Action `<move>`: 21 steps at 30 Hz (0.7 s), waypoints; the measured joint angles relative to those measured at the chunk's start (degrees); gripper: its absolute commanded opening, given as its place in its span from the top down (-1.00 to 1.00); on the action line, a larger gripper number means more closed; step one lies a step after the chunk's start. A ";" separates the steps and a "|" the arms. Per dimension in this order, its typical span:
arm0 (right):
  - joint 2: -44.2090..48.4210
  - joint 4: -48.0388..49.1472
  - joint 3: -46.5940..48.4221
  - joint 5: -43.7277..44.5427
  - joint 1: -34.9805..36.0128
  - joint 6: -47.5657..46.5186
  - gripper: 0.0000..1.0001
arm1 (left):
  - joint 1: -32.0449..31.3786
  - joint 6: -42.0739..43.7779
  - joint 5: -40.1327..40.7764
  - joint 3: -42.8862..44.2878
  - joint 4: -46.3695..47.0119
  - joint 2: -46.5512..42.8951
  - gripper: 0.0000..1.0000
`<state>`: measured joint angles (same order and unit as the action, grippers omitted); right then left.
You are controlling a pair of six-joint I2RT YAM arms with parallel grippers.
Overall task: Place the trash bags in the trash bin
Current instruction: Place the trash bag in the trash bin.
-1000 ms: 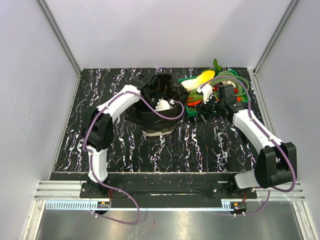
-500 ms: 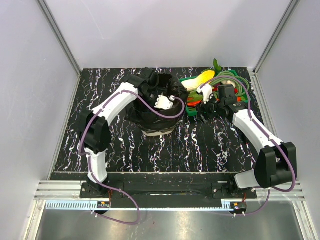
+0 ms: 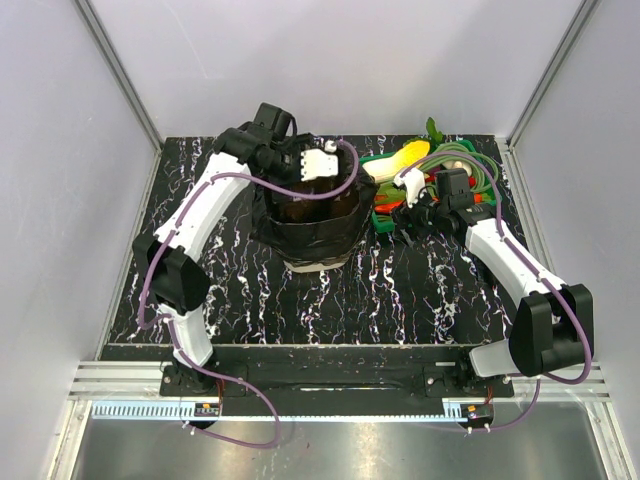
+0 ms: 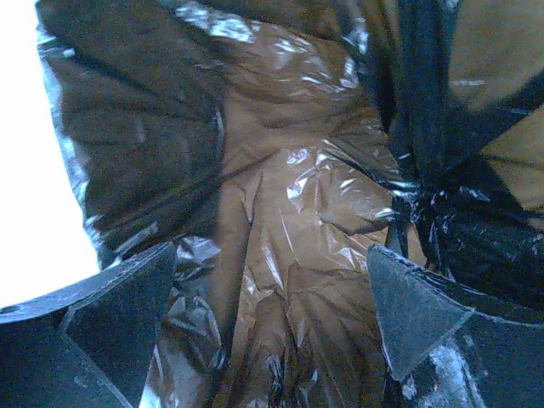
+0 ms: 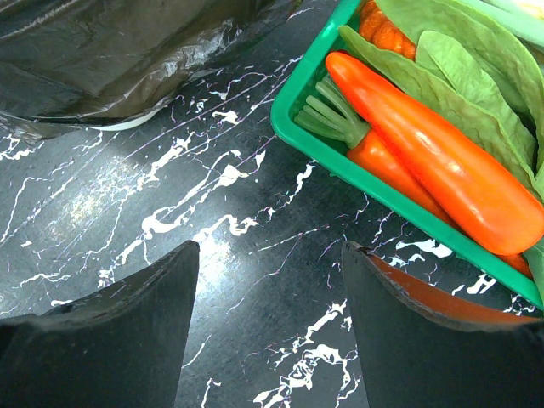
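Left gripper point(image 4: 272, 255) spread, nothing held — trash bag point(image 4: 289, 187) found straight below, draped inside trash bin point(image 3: 318, 265) by far edge. Right gripper point(image 5: 270, 251) spread too, parked farther off, rightward.

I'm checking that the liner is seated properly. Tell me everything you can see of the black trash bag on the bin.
The trash bag is thin, glossy, crinkled black plastic, draped over the trash bin and lining its inside, where it shows brownish and see-through. Only the bin's cream base shows beneath it. The left gripper hovers open over its far rim.
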<state>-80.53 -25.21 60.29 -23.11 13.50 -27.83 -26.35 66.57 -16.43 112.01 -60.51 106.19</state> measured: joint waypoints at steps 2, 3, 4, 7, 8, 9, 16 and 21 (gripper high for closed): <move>-0.02 -0.02 0.00 0.00 0.00 0.00 -0.47 | 0.17 -5.46 0.02 1.55 -0.04 0.00 -0.98; -0.02 0.00 0.00 0.00 0.00 0.00 -0.47 | 0.17 -8.13 0.00 1.90 0.02 0.00 -0.98; -0.02 0.00 0.00 0.00 0.00 0.00 -0.47 | 0.17 -10.12 0.02 2.01 0.04 0.00 -0.97; -0.13 0.00 0.00 -0.02 0.00 0.00 -0.47 | 0.13 -18.53 -0.02 2.01 0.11 0.09 -0.93; -0.22 0.00 0.00 -0.02 0.00 0.00 -0.47 | 0.11 -20.28 -0.02 2.01 0.11 0.17 -0.90; -0.28 0.00 0.00 -0.02 0.00 0.00 -0.47 | -0.02 -22.84 -0.04 2.12 0.09 0.31 -0.88; -0.33 -0.02 0.00 -0.02 0.00 0.02 -0.47 | -1.73 -35.17 0.46 2.51 0.24 3.43 -0.51; -0.33 -0.02 0.00 -0.02 0.00 0.00 -0.47 | -2.86 -40.13 2.12 0.74 1.31 5.09 -0.36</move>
<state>-80.86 -25.23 60.29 -23.14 13.50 -27.83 -29.21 26.44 -14.31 112.75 -59.20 111.28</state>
